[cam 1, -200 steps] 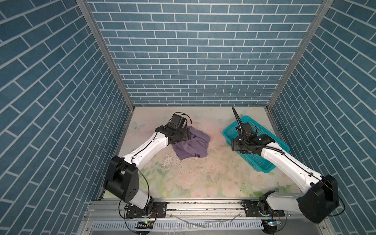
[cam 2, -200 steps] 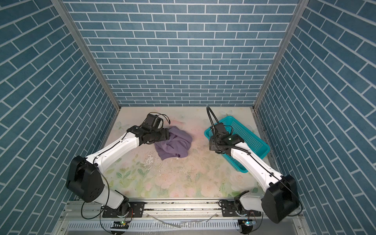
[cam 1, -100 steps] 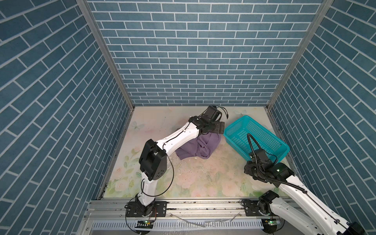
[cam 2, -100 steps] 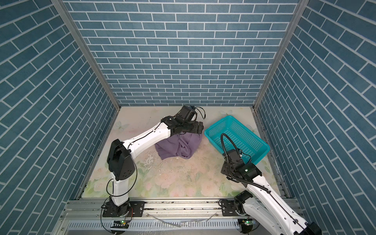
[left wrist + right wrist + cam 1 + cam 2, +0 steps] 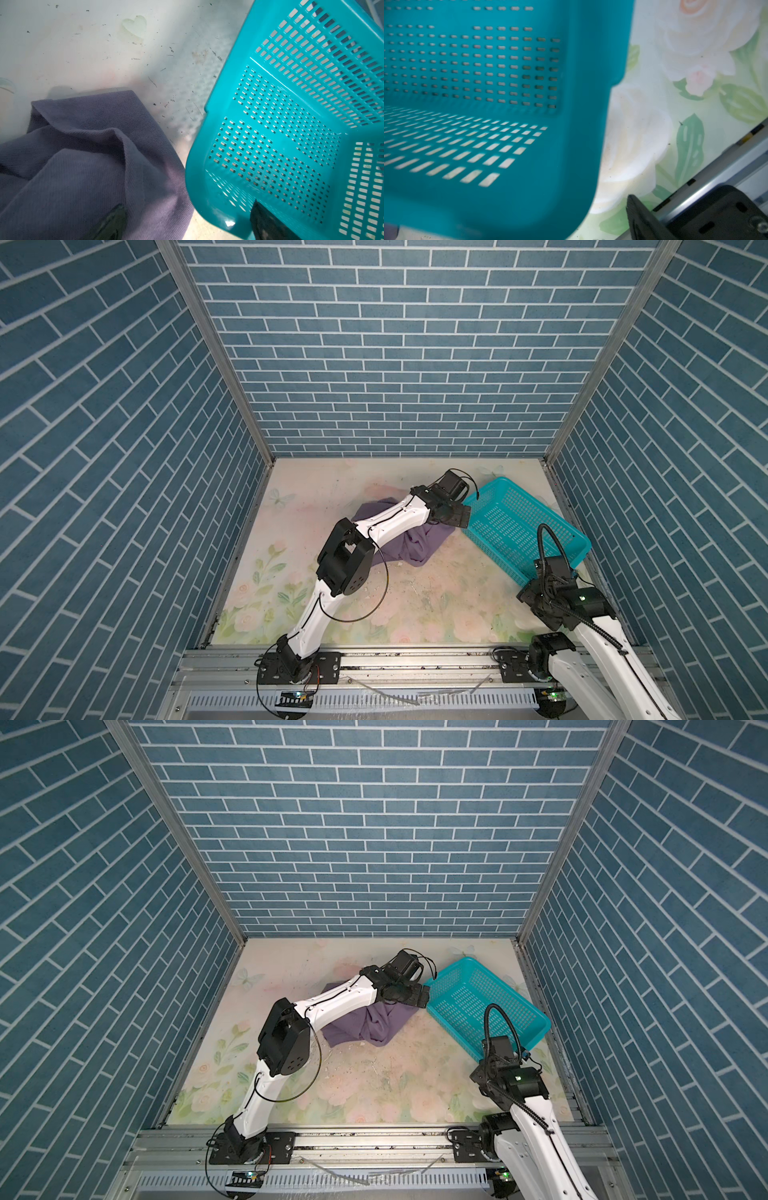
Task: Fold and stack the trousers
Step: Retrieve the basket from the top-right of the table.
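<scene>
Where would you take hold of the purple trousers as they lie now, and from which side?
Pinch the raised fold on top of the trousers, coming straight down. The heap's edges lie flat on the table, and the basket crowds one side, so a sideways approach looks poor.

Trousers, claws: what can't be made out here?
Trousers: left arm covers their middle in both top views; left wrist view cuts them at its edge; fold state unclear.
Right claw: it shows from above in both top views; right wrist view shows one finger only; open or shut unclear.
Basket: blurred and cut off by the edge in the right wrist view.
</scene>
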`<move>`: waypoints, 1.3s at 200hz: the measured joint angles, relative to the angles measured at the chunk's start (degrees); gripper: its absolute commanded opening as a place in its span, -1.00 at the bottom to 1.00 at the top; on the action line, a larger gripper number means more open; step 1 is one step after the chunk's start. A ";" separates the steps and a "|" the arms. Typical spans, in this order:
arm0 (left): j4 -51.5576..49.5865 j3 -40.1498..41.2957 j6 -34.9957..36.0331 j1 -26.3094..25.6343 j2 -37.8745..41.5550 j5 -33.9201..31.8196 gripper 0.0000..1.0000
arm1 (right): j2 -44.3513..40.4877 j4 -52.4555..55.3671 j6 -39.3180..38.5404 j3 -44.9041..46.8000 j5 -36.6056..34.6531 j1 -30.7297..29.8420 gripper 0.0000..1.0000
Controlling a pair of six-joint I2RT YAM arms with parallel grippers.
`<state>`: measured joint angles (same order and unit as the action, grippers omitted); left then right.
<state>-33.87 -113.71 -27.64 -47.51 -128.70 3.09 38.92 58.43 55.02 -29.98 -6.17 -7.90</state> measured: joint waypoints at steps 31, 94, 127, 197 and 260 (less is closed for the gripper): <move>-0.11 0.00 0.04 0.04 0.00 -0.02 0.88 | 4.85 -3.65 -3.26 0.04 2.40 5.68 0.44; -0.42 -0.07 0.02 1.16 0.00 0.31 0.90 | 24.35 -13.49 -12.00 -9.55 0.83 9.29 0.45; -1.44 -4.33 0.04 2.32 -2.08 1.09 0.90 | 33.31 -19.96 -15.06 -15.19 1.53 13.60 0.44; -0.52 -19.41 -0.24 2.97 -12.35 5.20 0.89 | 45.62 -26.32 -19.82 -24.72 5.16 18.05 0.38; 1.66 -28.04 -1.68 3.32 -19.23 7.72 0.75 | 54.10 -30.23 -20.94 -31.12 8.55 19.54 0.37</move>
<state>-32.21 -141.75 -29.32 -44.18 -147.94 10.81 93.01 28.21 34.09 -61.10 2.37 11.64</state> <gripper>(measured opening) 0.888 0.686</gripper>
